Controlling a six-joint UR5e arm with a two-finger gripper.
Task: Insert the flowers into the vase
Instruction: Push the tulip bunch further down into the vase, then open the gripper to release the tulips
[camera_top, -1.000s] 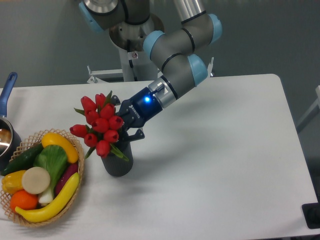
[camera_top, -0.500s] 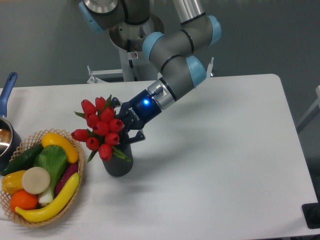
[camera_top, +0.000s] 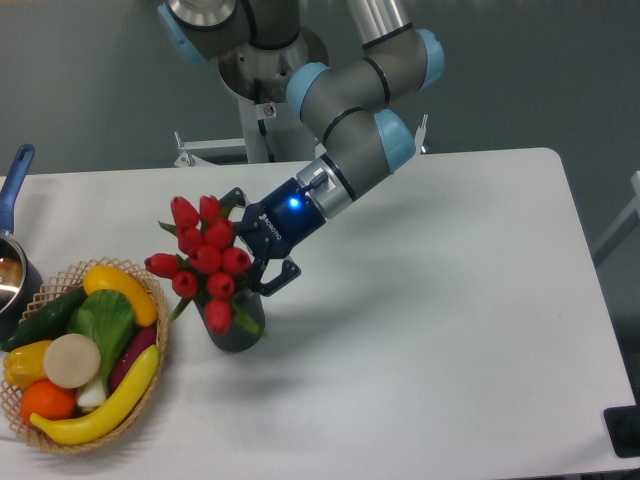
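Observation:
The flowers (camera_top: 205, 258), a bunch of red tulip buds with green leaves, stand with their stems in the mouth of the vase (camera_top: 238, 333), a short dark grey cylinder on the table. The bunch leans left and one bud hangs over the vase's front rim. My gripper (camera_top: 257, 236) is just right of the bunch, above the vase's mouth. Its jaws are spread apart, one finger (camera_top: 234, 196) behind the buds and one (camera_top: 281, 274) at the near right, and neither presses on the stems. The stems are hidden inside the vase.
A woven basket (camera_top: 150, 380) of vegetables and fruit sits left of the vase, almost touching it. A pot with a blue handle (camera_top: 14, 180) is at the left edge. The white table (camera_top: 430, 330) stretches to the right.
The bunch has sunk lower into the vase and one bud now hangs over its rim. The gripper's fingers have spread wider and let go of the flowers.

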